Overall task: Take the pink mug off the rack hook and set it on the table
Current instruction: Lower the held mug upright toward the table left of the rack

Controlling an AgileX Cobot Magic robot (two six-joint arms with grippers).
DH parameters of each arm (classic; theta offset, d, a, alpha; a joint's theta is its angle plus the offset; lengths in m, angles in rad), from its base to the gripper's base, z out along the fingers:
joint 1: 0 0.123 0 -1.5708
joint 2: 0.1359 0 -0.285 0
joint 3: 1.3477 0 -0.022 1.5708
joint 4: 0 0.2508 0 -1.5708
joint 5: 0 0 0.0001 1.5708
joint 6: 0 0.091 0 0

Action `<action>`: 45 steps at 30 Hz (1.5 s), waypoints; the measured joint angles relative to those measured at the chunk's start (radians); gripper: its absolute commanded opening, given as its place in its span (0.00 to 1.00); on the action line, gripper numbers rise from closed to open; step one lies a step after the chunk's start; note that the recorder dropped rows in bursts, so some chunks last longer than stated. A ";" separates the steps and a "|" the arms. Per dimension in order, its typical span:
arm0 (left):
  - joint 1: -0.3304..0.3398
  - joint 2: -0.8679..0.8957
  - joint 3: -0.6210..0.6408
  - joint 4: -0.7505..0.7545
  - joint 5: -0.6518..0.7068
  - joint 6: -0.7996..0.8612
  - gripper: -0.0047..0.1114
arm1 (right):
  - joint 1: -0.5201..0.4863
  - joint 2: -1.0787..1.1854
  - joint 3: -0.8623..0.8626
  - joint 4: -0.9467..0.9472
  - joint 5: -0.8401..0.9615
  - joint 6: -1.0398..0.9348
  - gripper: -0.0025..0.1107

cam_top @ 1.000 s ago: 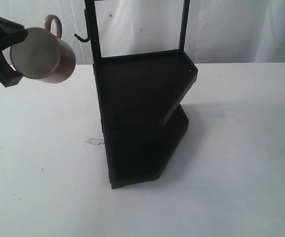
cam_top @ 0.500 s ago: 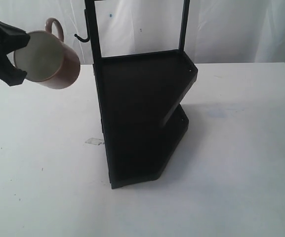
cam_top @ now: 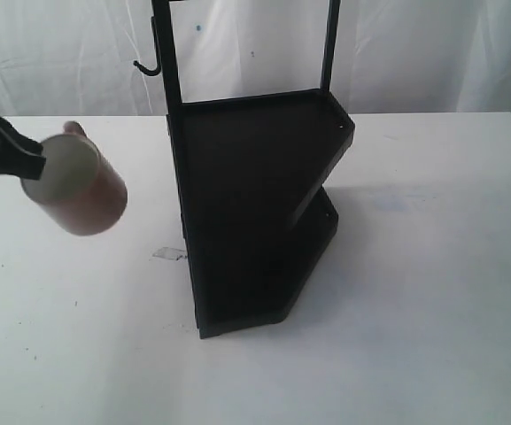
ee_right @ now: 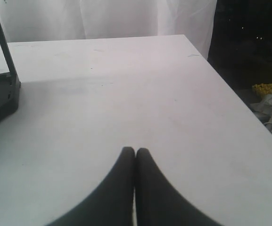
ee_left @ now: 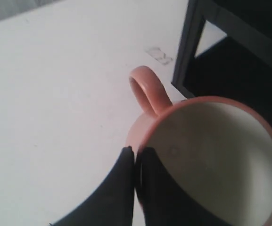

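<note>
The pink mug (cam_top: 76,188) hangs tilted in the air at the left, its cream inside facing the camera, well below and left of the bare rack hook (cam_top: 146,66). My left gripper (cam_top: 32,165) is shut on the mug's rim; in the left wrist view one finger sits inside the mug (ee_left: 211,160) and one outside, at my left gripper (ee_left: 136,153), with the handle just beyond. The white table (cam_top: 87,336) lies under it. My right gripper (ee_right: 135,151) is shut on nothing above bare tabletop and does not show in the exterior view.
The black two-shelf rack (cam_top: 255,204) stands mid-table, right of the mug, its corner post close by in the left wrist view (ee_left: 190,44). A small tape scrap (cam_top: 168,254) lies by the rack's base. The table's edge (ee_right: 234,89) drops off beside my right gripper.
My left gripper has carried the mug down and slightly left, away from the hook, and the mug has tipped so its handle is now mostly hidden behind it. The right gripper's earlier position is not shown.
</note>
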 measured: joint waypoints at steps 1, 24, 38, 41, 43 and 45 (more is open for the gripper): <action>-0.006 0.013 0.000 0.000 0.017 0.000 0.04 | 0.000 0.000 0.000 0.000 0.000 0.000 0.02; -0.177 0.062 0.000 -0.011 0.037 0.033 0.04 | 0.000 0.000 0.000 0.000 0.000 0.000 0.02; -0.142 0.062 -0.062 0.107 0.081 -0.074 0.04 | 0.000 0.000 0.000 0.000 0.000 0.000 0.02; -0.142 0.062 -0.155 0.166 0.229 -0.154 0.04 | 0.000 0.000 0.000 0.000 0.000 0.000 0.02; -0.142 0.062 -0.202 0.242 0.282 -0.223 0.04 | 0.000 0.000 0.000 0.000 0.000 0.000 0.02; -0.142 0.071 -0.220 0.332 0.303 -0.305 0.04 | 0.000 0.000 0.000 0.000 0.000 0.000 0.02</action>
